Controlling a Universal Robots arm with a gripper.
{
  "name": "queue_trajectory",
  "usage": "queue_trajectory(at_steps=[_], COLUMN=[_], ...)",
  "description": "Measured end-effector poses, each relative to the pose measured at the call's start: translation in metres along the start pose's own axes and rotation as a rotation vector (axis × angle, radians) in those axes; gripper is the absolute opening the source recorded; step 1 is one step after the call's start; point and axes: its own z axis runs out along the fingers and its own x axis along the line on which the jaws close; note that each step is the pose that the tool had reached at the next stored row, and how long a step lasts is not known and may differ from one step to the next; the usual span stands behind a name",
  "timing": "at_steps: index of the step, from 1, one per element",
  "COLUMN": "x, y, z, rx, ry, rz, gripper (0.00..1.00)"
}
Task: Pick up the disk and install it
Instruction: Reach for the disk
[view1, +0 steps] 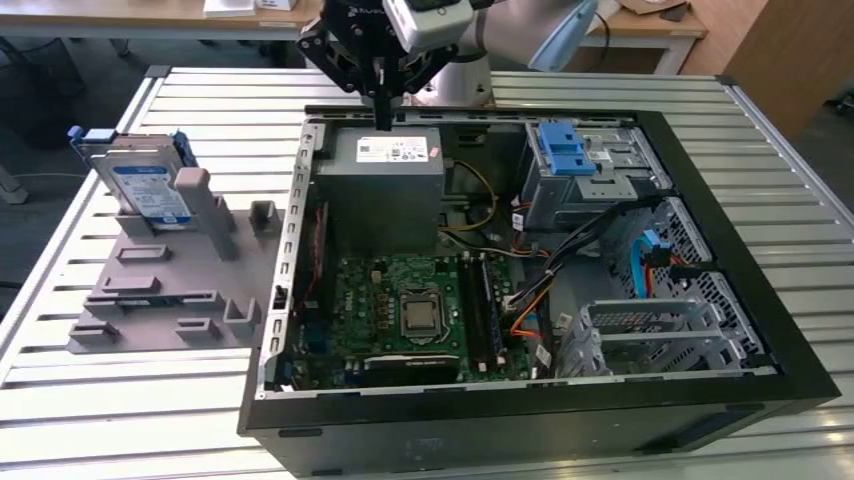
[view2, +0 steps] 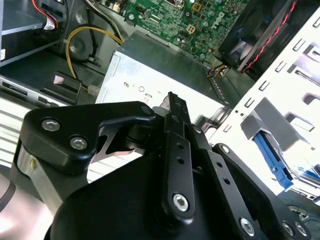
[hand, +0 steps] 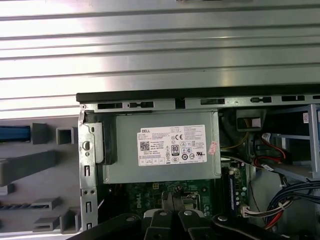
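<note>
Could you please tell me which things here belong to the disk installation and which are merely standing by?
Job: the disk, upright in the grey holder; the gripper, near the power supply; probably the drive cage.
Not involved: the power supply, the motherboard, the yellow cables.

The tool (view1: 386, 118) is held pointing straight down, with its fingers (view2: 178, 131) pressed together and nothing gripped between them.
</note>
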Motion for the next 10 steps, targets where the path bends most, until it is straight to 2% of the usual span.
queue_trajectory(at_steps=[6, 10], x=[0.0053, 0.0057], y=[-0.0001, -0.0002], z=[0.0003, 0.0003], rx=[0.0, 0.0001], ry=[0.0, 0.0001], rz=[0.0, 0.0], gripper=[0.11, 0.11])
